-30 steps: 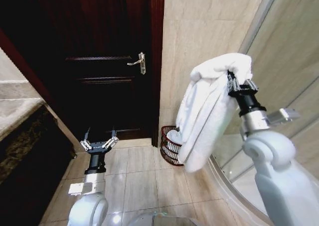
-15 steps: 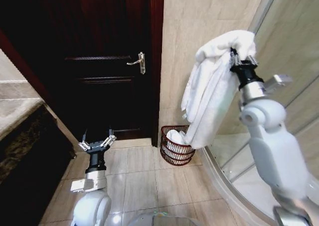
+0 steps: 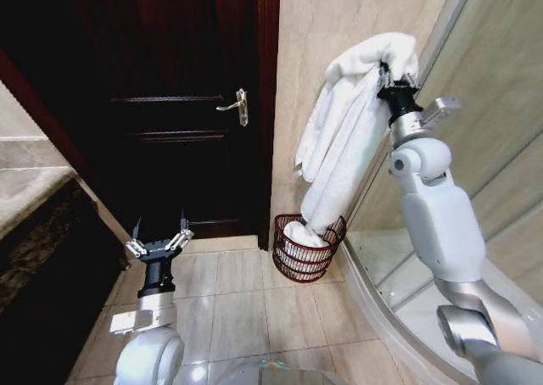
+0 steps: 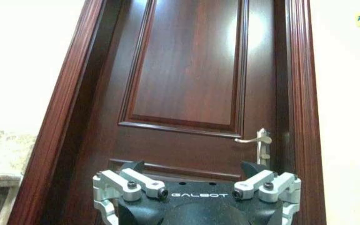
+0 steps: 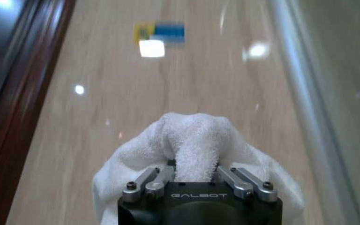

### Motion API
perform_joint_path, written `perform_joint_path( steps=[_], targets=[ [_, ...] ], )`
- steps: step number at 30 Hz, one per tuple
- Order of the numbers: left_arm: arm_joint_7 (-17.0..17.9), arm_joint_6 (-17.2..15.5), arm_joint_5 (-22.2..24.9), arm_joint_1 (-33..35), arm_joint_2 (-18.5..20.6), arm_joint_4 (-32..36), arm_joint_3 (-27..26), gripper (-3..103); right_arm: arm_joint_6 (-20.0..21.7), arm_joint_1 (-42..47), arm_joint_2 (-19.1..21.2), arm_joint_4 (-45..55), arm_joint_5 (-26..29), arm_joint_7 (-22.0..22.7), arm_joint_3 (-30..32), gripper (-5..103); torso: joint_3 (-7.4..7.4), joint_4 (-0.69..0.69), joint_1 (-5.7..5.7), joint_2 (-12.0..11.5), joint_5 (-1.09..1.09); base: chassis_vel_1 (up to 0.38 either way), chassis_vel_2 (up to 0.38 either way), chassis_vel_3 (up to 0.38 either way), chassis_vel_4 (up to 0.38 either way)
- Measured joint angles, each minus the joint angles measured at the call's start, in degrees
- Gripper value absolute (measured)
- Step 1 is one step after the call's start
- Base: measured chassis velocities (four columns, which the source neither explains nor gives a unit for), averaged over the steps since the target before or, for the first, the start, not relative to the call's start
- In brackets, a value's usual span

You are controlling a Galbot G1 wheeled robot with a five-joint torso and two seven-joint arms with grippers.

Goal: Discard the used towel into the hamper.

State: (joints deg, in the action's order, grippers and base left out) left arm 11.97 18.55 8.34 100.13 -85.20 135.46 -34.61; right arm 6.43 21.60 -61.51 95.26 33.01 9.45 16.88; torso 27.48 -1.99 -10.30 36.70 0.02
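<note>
High against the beige wall, my right gripper (image 3: 392, 75) is shut on the bunched top of a white towel (image 3: 344, 139). The towel hangs down in a long fold, and its lower end reaches the mouth of the reddish-brown wire hamper (image 3: 297, 265) on the floor by the door frame. White cloth (image 3: 299, 233) lies inside the hamper. In the right wrist view the fingers (image 5: 158, 180) pinch the towel (image 5: 196, 136). My left gripper (image 3: 159, 242) stands open and low in front of the dark door, with nothing between its fingers (image 4: 127, 180).
A dark wooden door (image 3: 178, 105) with a metal lever handle (image 3: 236, 105) fills the left. A curved glass shower enclosure (image 3: 475, 80) stands at the right, close to my right arm. A stone counter (image 3: 30, 190) runs along the left edge. Tiled floor (image 3: 246, 309) lies open ahead.
My right arm has reached farther out and up toward the wall, carrying the towel over the hamper; its lower end now hangs at the hamper's mouth. The left gripper has shifted slightly left.
</note>
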Motion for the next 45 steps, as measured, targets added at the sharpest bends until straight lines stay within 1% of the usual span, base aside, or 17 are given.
perform_joint_path(
  steps=[1,2,5,7,8,10,14,17,18,21,24,26,29,34,41,43,45],
  targets=[
    [0.1,0.2,0.0,0.0,0.0,-0.2,0.0,100,-3.2,1.4,-1.4,-2.2,-1.2,-0.6,-0.8,21,0.01,-0.01,-0.01,0.0,0.01,0.0,0.0,0.0,0.0],
    [0.8,0.2,0.0,-0.1,0.1,-0.5,-0.1,100,-7.2,3.8,-4.1,-5.3,-3.3,-2.0,-1.4,21,0.0,-0.01,0.0,0.0,-0.03,0.0,0.0,0.0,0.0],
    [1.1,-0.1,0.0,0.0,0.2,-0.4,-0.1,100,-8.5,5.1,-5.7,-7.1,-4.0,-2.6,-1.5,21,0.0,-0.02,0.0,0.0,-0.01,0.0,0.0,0.0,0.0],
    [1.2,-0.4,-0.1,0.3,0.2,-0.1,-0.5,100,-10.6,5.7,-7.3,-9.7,-5.5,-3.4,-1.5,21,-0.08,-0.01,0.06,-0.2,-0.02,0.0,0.0,0.0,0.0],
    [1.2,-0.4,-0.1,0.3,0.2,-0.1,-0.5,100,-10.6,5.7,-7.3,-9.7,-5.5,-3.4,-1.5,21,-0.08,-0.01,0.06,-0.2,-0.02,0.0,0.0,0.0,0.0],
    [1.2,-0.4,0.0,0.5,0.1,-0.1,-0.9,100,-12.0,6.3,-8.4,-11.3,-6.8,-3.8,-1.2,21,-0.34,-0.02,0.28,-0.6,-0.03,0.0,0.0,0.0,0.0],
    [1.1,-0.4,0.0,0.6,0.0,-0.1,-1.0,100,-12.1,7.3,-9.2,-11.6,-7.1,-3.8,-1.0,21,-0.76,-0.02,0.6,-1.4,-0.03,0.0,0.0,0.0,0.0],
    [1.1,-0.4,0.1,0.5,0.3,0.0,-1.0,100,-12.6,8.5,-10.3,-12.5,-7.7,-3.9,-0.3,21,-1.32,-0.01,1.09,-2.4,-0.02,0.0,0.0,0.0,0.0],
    [1.1,-0.4,0.1,0.5,0.3,0.0,-1.0,100,-12.6,8.5,-10.3,-12.5,-7.7,-3.9,-0.3,21,-1.32,-0.01,1.09,-2.4,-0.02,0.0,0.0,0.0,0.0],
    [1.0,-0.5,0.2,0.5,0.6,0.1,-1.4,100,-13.3,9.3,-11.6,-14.0,-7.9,-4.2,0.4,21,-1.9,-0.01,1.57,-3.5,-0.02,0.0,0.0,0.0,0.0],
    [1.0,-0.5,0.2,0.6,0.5,0.0,-1.5,100,-13.7,10.1,-12.1,-14.6,-8.0,-4.5,0.5,21,-2.34,-0.02,1.82,-4.2,-0.02,0.0,0.0,0.0,0.0],
    [1.0,-0.5,0.2,0.7,0.5,0.0,-1.5,100,-13.7,10.4,-12.2,-14.7,-8.0,-4.6,0.5,21,-2.54,-0.02,1.93,-4.5,-0.02,0.0,0.0,0.0,0.0],
    [1.0,-0.5,-0.2,0.8,0.4,-0.3,-1.4,100,-13.8,11.6,-12.4,-14.7,-7.8,-4.8,0.8,21,-3.24,-0.02,2.34,-5.6,-0.02,0.0,0.0,0.0,0.0],
    [1.2,-0.4,-1.1,0.8,0.4,-0.9,-0.9,100,-13.9,13.3,-12.5,-13.5,-7.6,-5.1,1.7,21,-3.76,-0.02,2.72,-6.5,-0.01,0.0,0.0,0.0,0.0],
    [3.1,0.4,-3.3,1.6,0.0,-1.0,2.0,100,-14.0,15.7,-12.1,-12.8,-7.4,-5.8,3.3,21,-5.01,-0.01,3.53,-8.6,-0.01,0.0,0.0,0.0,0.0],
    [3.2,0.5,-3.7,1.6,0.0,-1.0,2.2,100,-13.7,15.9,-12.1,-12.7,-7.6,-5.7,3.3,21,-5.19,-0.01,3.64,-8.8,-0.02,0.0,0.0,0.0,0.0],
    [3.3,0.6,-4.2,1.8,0.0,-1.0,2.7,100,-12.2,16.3,-12.2,-12.4,-8.1,-4.8,3.1,21,-5.54,-0.01,3.86,-9.4,-0.01,0.0,0.0,0.0,0.0]
  ],
)
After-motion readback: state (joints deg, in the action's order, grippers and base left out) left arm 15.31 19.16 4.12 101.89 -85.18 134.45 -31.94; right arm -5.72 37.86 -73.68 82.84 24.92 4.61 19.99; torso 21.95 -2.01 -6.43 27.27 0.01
